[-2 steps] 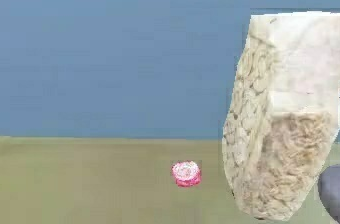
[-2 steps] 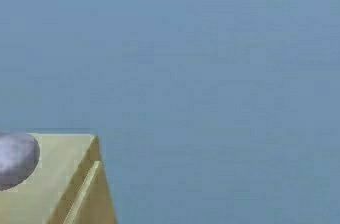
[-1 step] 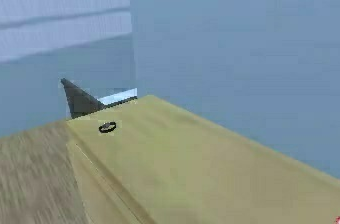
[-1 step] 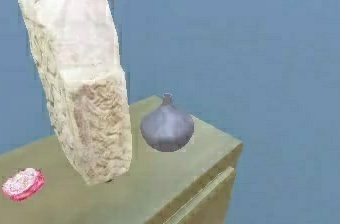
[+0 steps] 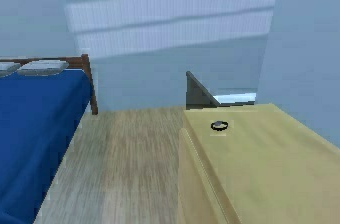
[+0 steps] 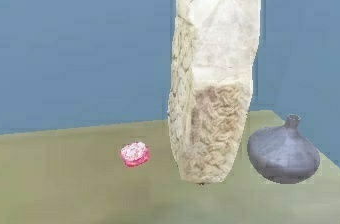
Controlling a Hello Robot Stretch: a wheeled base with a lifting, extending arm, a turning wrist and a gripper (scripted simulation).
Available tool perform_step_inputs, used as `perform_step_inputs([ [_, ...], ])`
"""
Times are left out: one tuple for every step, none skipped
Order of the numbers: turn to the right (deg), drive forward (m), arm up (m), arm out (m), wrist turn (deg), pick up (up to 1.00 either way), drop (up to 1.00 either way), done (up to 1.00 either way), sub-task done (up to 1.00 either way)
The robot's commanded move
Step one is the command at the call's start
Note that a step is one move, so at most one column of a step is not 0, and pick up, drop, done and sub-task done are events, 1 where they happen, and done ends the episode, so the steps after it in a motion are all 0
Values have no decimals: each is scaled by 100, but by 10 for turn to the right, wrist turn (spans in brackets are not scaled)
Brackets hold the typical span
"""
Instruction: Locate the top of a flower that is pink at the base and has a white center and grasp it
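Pink flower top [image 6: 134, 153] lying on a tan tabletop [image 6: 48, 175], just beside a tall rough stone block [image 6: 213, 90], with a grey round vase [image 6: 283, 152] on the block's other side; blue bed [image 5: 18, 130] nearby; gripper state cannot be told.

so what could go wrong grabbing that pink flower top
The small pink flower top lies near the tall rough pale stone block; a reach might bump it. The round grey narrow-necked vase on the block's other side could get knocked. The flower is tiny, so the jaws may push it.
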Motion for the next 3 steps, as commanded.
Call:
perform_step_inputs([
  [0, 0, 50, 0, 0, 0, 0, 0, 0],
  [0, 0, 38, 0, 0, 0, 0, 0, 0],
  [0, 0, 0, 18, 0, 0, 0, 0, 0],
])
